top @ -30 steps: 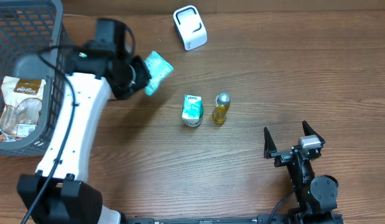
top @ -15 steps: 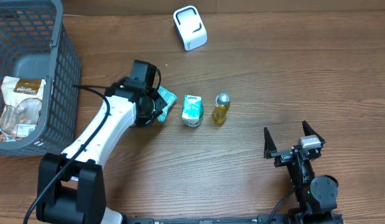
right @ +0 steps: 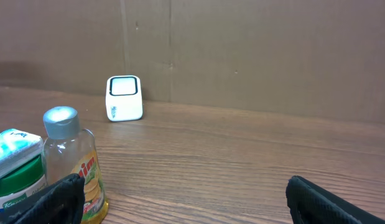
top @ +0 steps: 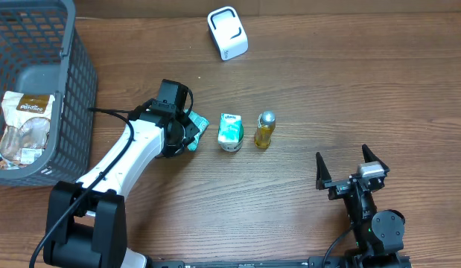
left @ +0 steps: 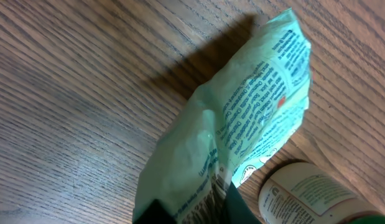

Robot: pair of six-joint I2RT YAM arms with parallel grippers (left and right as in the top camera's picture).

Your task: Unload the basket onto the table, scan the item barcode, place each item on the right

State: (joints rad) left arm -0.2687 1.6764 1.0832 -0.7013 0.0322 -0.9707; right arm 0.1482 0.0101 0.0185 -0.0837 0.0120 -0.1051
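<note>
Pinching the Packet's Near End, Scanner Lying Far Off

Opening slightly on the near end of the teal packet (left: 242, 124), the left gripper (left: 192, 214) is showing a dark fingertip on either side of the crimped edge. I am reading that as a grip, though possibly one beginning to slacken. The packet is running straight out ahead of the claw, its long axis in line with the fingers, and its far end is resting on the wooden table (left: 68, 93). Dark stripes that may be the barcode are showing close to the fingertips, too blurred to be sure.

Just beside the claw, on the right in its own camera, a green-capped tub (left: 304, 199) is standing near the packet's side; whether the two are touching I cannot tell. One place beyond the tub, a small bottle (top: 264, 129) of yellow liquid is standing upright.

Well apart from the claw, across open tabletop, the white barcode scanner (top: 228, 33) is sitting. Back along the arm, a plastic basket (top: 66, 67) is holding a snack bag (top: 25, 126).

Farthest off, the right gripper (top: 343, 160) is waiting with jaws spread wide and nothing between them. Any pass to the scanner is therefore falling to the left arm, lifting clear of the tub first.
</note>
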